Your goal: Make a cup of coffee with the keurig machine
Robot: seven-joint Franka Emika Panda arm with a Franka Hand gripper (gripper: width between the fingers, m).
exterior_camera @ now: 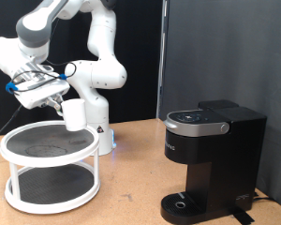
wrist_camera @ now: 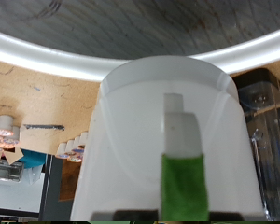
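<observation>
the end effector [exterior_camera: 69, 105] is clenched on the cup [exterior_camera: 75, 114], holding it above the white rack [exterior_camera: 49, 159].

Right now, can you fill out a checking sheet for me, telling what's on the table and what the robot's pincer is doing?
Surface: brown wooden table, with a white two-level round rack on the exterior view's left.
Job's things: the cup, white, is lifted above the rack's top level; the keurig machine, black with its lid down, stands on the exterior view's right with nothing on its drip base.
Clutter: nothing seen.
Grippers: the pincer is shut on the cup; one finger shows against the cup wall in the wrist view.
Cables: black ones run by the wrist.
Surroundings: dark wall behind.
</observation>
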